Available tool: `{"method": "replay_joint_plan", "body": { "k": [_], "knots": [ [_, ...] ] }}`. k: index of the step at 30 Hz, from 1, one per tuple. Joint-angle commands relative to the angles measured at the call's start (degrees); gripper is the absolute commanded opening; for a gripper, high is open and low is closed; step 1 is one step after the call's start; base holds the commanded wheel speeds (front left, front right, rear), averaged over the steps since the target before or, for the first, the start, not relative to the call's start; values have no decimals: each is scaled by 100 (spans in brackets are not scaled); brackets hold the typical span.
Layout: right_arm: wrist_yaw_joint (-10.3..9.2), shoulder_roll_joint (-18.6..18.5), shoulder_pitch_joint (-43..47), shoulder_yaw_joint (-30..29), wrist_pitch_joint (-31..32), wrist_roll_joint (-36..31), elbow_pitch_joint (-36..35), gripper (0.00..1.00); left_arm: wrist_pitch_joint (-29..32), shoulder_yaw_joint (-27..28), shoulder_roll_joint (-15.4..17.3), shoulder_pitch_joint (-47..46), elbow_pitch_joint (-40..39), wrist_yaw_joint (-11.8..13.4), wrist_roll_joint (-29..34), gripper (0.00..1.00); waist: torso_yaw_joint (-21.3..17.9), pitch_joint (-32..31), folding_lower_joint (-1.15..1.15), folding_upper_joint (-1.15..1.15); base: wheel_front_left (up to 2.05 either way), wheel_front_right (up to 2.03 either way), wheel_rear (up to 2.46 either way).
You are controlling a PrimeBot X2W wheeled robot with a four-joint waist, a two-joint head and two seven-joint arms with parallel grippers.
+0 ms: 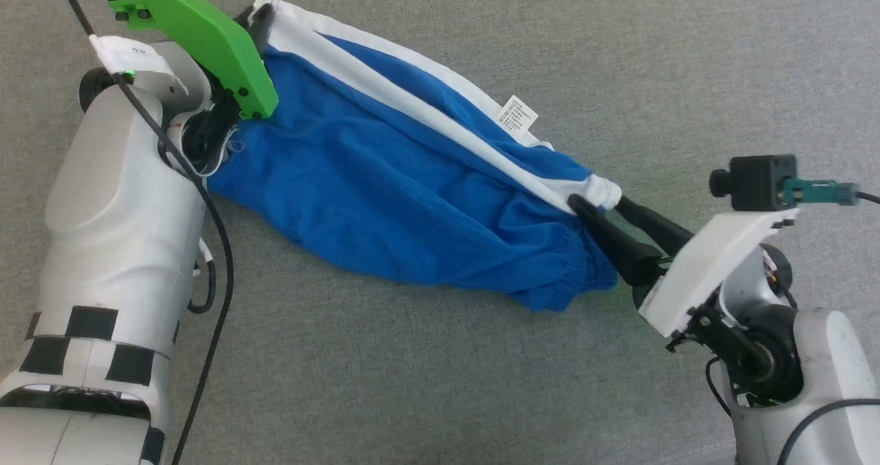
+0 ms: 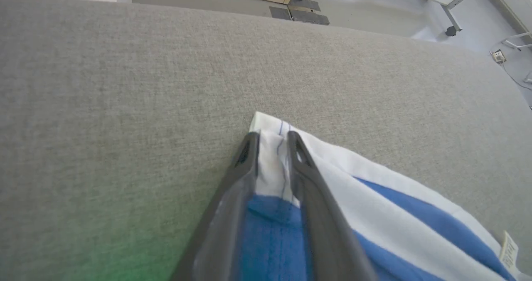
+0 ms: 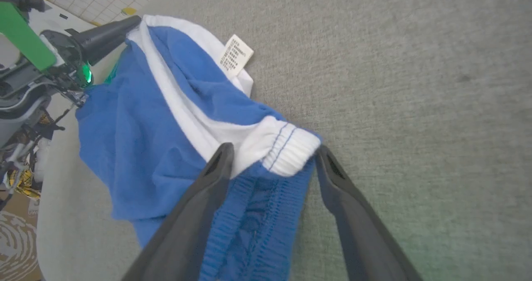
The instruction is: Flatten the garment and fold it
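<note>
Table [image 1: 440, 382] with a grey, felt-like cover, flat and uniform in tone. One garment [image 1: 385, 197] lies directly on it: royal-blue cloth drawn out into a long, wrinkled strip running diagonally across the top. A broad white band [image 1: 405, 100] follows the strip's farther long side. A small printed label [image 1: 517, 115] projects from that side and lies on the cover. At one end are a gathered blue hem [image 1: 577, 272] and a white ribbed cuff [image 1: 598, 191]. In the left wrist view the white corner [image 2: 270, 148] at the opposite end rests on the cover, well short of the table's far edge.
</note>
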Motion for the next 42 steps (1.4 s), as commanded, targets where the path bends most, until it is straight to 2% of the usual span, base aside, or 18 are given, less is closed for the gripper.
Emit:
{"method": "replay_joint_plan", "body": {
  "k": [1, 6, 10, 14, 17, 20, 24, 25, 26, 29, 34, 42],
  "knots": [
    [-8, -7, 76, -40, -95, -11, -79, 100, -89, 24, -9, -83, 39, -28, -41, 100, 61, -102, -1, 0, 0, 0, 0],
    [-8, -7, 419, -598, -631, -345, -489, 100, -732, 97, -43, -91, -75, -151, -106, 100, 236, -457, -1, 0, 0, 0, 0],
    [-8, -7, 823, -1021, -890, -958, -821, 100, -1736, -157, 187, 136, -498, -244, 299, 100, 430, -837, -1, 0, 0, 0, 0],
    [-8, -7, 1404, -1162, -669, -1683, -1153, 100, -2575, -447, 528, 705, -907, -257, 788, 100, 671, -1210, -1, 0, 0, 0, 0],
    [-8, -7, 1779, -1038, -285, -1954, -1290, 100, -2922, -478, 743, 1344, -1206, -144, 953, 100, 809, -1445, -1, 0, 0, 0, 0],
    [-8, -7, 1950, -836, 23, -2087, -1274, 100, -3085, -382, 919, 2056, -1592, 66, 982, 100, 908, -1592, -1, 0, 0, 0, 0],
    [-8, -7, 1794, -684, 215, -2357, -1065, 100, -3202, -22, 1060, 3115, -2239, 526, 845, 100, 1019, -1729, -1, 0, 0, 0, 0],
    [-8, -7, 1700, -633, 234, -2314, -957, 100, -3215, 89, 1089, 3400, -2412, 650, 788, 100, 1044, -1748, -1, 0, 0, 0, 0],
    [-8, -7, 1464, -458, 301, -2329, -621, 100, -3237, 329, 1094, 4079, -2886, 932, 642, 100, 1132, -1792, -1, 0, 0, 0, 0],
    [-8, -7, 1224, -378, 358, -2423, -183, 100, -3210, 454, 1046, 4595, -3342, 1149, 511, 100, 1271, -1785, -1, 0, 0, 0, 0],
    [-8, -7, 870, -384, 460, -2740, 657, 100, -3070, 412, 1000, 4920, -3776, 1269, 442, 100, 1491, -1734, -1, 0, 0, 0, 0],
    [-8, -7, 748, -410, 700, -2806, 1570, 99, -2926, 241, 960, 4932, -3937, 1275, 452, 100, 1647, -1746, -1, 0, 0, 0, 0]
  ]
}}
